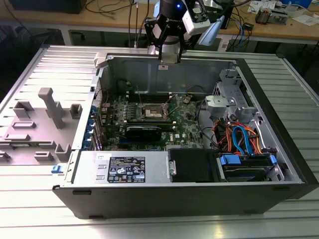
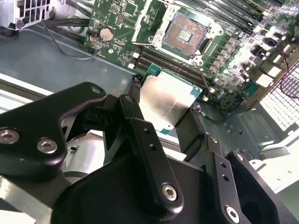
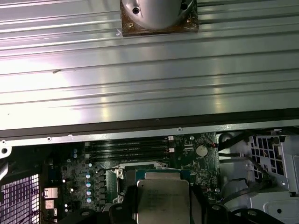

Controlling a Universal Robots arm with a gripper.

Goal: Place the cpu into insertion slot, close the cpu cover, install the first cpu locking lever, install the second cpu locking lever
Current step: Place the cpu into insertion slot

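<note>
**Claw holds the cpu above the open case, slot still bare**

The black, linked-finger claw (image 2: 164,111) is closed on the small flat square cpu with the silver-grey metal top (image 2: 161,99). Its fingers (image 2: 190,133) press on two opposite edges of the chip. In the first wrist view the cpu (image 3: 163,201) shows between the same dark fingers, with its metal top facing the camera.

In the exterior view the claw (image 1: 168,50) hangs over the back wall of the open black and grey computer case (image 1: 199,194). The case lies on its side on the ribbed silver metal table (image 1: 40,209). The claw is well apart from the green motherboard (image 1: 187,124) on the case floor.

The dark square insertion slot with the silver metal rim (image 2: 184,35) sits on that motherboard. Its field of fine contacts is uncovered and nothing lies in it. In the second wrist view the long black memory slots (image 2: 173,70) run between the slot and the held chip. The cpu touches neither the slot nor the board.
</note>
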